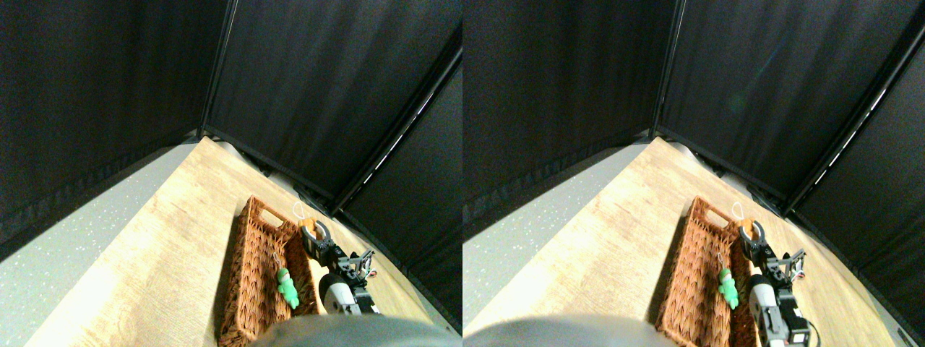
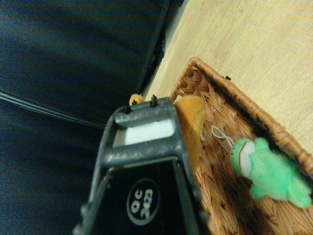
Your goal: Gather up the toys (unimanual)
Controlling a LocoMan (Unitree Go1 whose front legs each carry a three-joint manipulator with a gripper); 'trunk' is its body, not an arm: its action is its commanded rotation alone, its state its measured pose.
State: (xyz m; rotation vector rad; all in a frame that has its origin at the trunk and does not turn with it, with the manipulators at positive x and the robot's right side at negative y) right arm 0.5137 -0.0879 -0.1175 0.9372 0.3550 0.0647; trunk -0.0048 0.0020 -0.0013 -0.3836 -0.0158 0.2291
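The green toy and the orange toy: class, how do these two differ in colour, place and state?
The green toy is bright green; the orange toy is orange. The green toy lies free on the basket floor, clear of the gripper; the orange toy sits at the gripper's tip by the basket's rim, largely hidden. Both are small plush toys, far smaller than the basket.

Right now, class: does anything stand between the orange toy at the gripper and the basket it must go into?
Nothing visible does. The gripper has the orange toy at the basket rim, over the weave, and only the green toy lies inside, apart from it.
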